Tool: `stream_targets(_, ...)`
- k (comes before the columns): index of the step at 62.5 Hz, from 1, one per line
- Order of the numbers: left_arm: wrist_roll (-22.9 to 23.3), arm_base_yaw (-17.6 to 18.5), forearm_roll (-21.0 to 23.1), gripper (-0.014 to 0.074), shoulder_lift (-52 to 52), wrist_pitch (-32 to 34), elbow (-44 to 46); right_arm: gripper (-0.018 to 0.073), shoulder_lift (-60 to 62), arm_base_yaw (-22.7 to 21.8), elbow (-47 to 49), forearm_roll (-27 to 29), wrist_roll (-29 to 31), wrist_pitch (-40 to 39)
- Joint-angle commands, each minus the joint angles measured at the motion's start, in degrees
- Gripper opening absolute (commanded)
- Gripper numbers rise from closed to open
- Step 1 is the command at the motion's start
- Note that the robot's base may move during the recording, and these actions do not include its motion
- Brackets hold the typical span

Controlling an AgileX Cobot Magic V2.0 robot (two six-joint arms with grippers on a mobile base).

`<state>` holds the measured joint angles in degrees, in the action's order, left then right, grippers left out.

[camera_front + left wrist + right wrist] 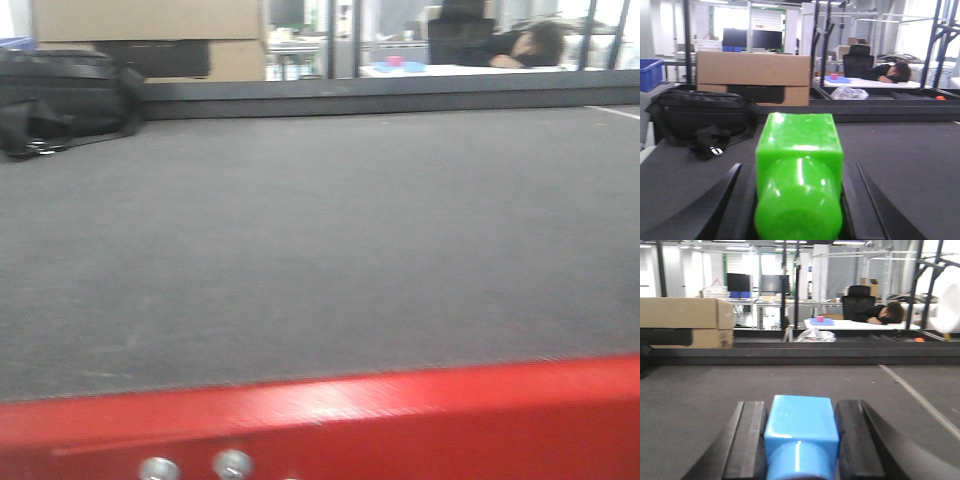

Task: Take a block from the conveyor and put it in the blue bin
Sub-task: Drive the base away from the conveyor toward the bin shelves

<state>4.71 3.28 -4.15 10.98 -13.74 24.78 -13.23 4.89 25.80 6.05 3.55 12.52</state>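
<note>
The conveyor is a wide dark grey belt with a red rail along its near edge; neither gripper shows in the front view. In the left wrist view my left gripper is shut on a bright green block, its black fingers pressed to both sides just above the belt. In the right wrist view my right gripper is shut on a light blue block over the belt. A blue bin stands far off at the left edge.
A black bag lies on the belt's far left, also the bag ahead-left of the left gripper. Cardboard boxes stand behind the dark far rail. A thin white line crosses the belt at right. A person slumps at a desk beyond.
</note>
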Motion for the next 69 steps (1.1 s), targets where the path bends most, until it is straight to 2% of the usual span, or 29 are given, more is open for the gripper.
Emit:
stream_targets(1,0.42,0.34,-0.11,-0.0111,-0.34,1.2,-0.02,-0.0155,0.2,-0.21,-0.04,-0.54,0.4,-1.5)
stream_targets(69,0.42,0.34,-0.11,-0.0111,-0.34,1.2,-0.02,-0.0155,0.2,-0.21,-0.04,-0.54,0.4,-1.5)
